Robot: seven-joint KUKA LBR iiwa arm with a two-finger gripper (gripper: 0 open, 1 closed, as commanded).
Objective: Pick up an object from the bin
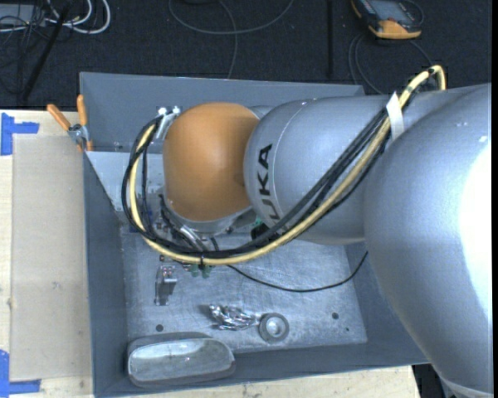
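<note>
In the camera view the gripper (pixel 164 285) hung low over the bin (pixel 104 305) floor, near the clear case (pixel 180 360) and beyond its middle. Whether it was clenched or released could not be told. Some crumpled foil (pixel 230 316) and a round cap (pixel 273 327) lay just beyond the case's right end.

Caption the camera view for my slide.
KUKA gripper inside the grey bin, near a crumpled silvery piece, a round metal cap and a clear oval object.

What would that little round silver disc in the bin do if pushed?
The round silver disc lies flat and looks rigid, so it would probably slide. Its shiny face may be slippery to grip. Tipped on edge, its round outline could let it roll.
</note>
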